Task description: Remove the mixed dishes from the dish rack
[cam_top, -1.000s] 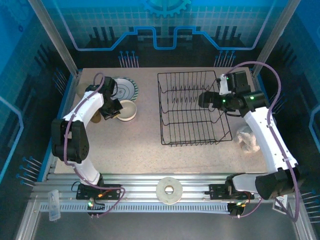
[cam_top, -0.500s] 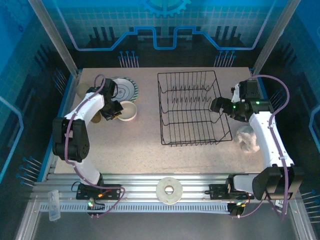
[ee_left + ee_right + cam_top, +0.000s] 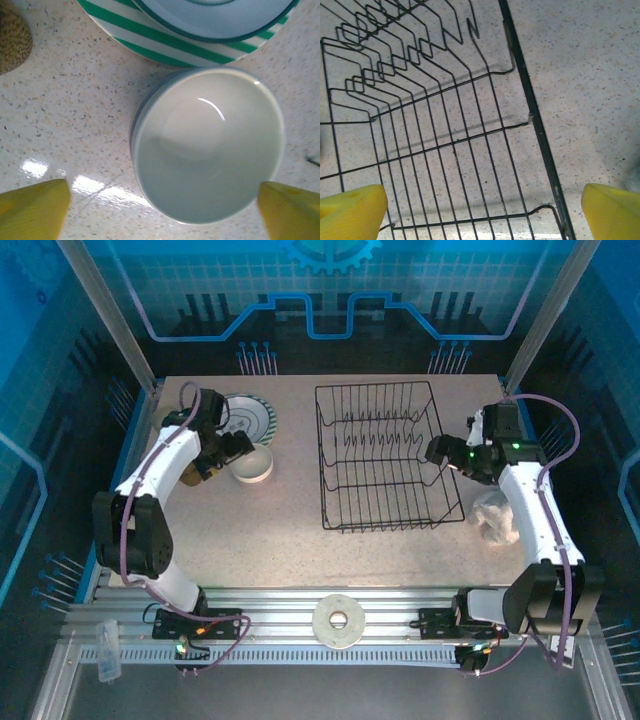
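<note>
Moved since the earlier view: left arm, wrist drawn slightly toward the table's far side; right arm lowered and shifted right.

- Dish rack [image 3: 385, 455]: centre-right of the table, no dishes seen inside. Right gripper [image 3: 480, 212] hangs over its right rim, fingers apart, empty.
- Green-and-white striped plate [image 3: 150, 47]: far left, second plate stacked on it.
- Cream bowl [image 3: 207, 150]: upright, just beside that plate, directly beneath left gripper [image 3: 162, 212], fingers spread either side; left arm nearer.
- Small brown cup [image 3: 12, 40]: near bowl.

Glossy cream bowl [image 3: 207, 150]; black wire dish rack [image 3: 445, 130]; speckled, slightly shiny table [image 3: 250, 520].
</note>
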Available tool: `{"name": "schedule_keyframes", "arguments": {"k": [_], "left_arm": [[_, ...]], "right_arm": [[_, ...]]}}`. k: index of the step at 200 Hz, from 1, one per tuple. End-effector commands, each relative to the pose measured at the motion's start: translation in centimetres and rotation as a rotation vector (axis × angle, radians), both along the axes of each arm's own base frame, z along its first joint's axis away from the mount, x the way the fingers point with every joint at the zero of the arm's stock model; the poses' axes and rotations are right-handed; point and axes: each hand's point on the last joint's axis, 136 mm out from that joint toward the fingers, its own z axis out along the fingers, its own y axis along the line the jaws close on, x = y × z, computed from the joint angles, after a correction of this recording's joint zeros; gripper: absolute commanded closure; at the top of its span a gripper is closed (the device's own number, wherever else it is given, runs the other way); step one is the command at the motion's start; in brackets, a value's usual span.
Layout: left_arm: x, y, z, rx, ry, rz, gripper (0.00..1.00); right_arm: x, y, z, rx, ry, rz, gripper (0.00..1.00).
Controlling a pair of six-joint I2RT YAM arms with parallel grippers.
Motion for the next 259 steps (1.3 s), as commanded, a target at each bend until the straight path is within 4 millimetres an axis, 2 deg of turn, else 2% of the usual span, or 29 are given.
{"name": "schedule_keyframes", "arguments": {"k": [1, 38, 60, 78, 116, 148, 182, 211, 231, 259], "left_arm": [[-0.4, 0.1, 3.0, -0.011, -0.055, -0.013, 0.01], [-0.5, -1.5, 6.1, -0.073, -0.177, -0.071, 0.01], [-0.8, -2.7, 7.5, -0.095, -0.217, -0.113, 0.01], [-1.1, -3.9, 8.2, -0.104, -0.239, -0.165, 0.01], [-1.5, -4.8, 8.3, -0.134, -0.254, -0.187, 0.01], [-1.9, -5.0, 8.5, -0.140, -0.267, -0.197, 0.01], [-1.8, -5.1, 8.5, -0.146, -0.273, -0.200, 0.01], [-1.5, -5.2, 8.6, -0.154, -0.284, -0.200, 0.01], [-1.4, -5.2, 8.9, -0.148, -0.298, -0.203, 0.01], [-0.9, -5.0, 10.3, -0.124, -0.369, -0.224, 0.01]], "right_arm": [[1.2, -1.1, -0.8, -0.003, -0.011, -0.026, 0.00], [3.4, -0.5, -2.3, 0.060, -0.008, 0.011, 0.00], [4.7, 0.0, -3.8, 0.094, 0.010, 0.032, 0.00], [5.7, 0.9, -4.1, 0.104, 0.000, 0.061, 0.00], [7.2, 4.0, -4.7, 0.133, 0.028, 0.101, 0.00], [7.5, 7.3, -4.4, 0.150, 0.016, 0.129, 0.00], [8.1, 10.2, -5.9, 0.176, 0.055, 0.157, 0.00], [8.5, 12.1, -5.4, 0.173, 0.031, 0.192, 0.00], [8.5, 11.5, -4.4, 0.150, 0.021, 0.179, 0.00], [7.2, 8.0, -1.5, 0.069, -0.026, 0.120, 0.00]]}}
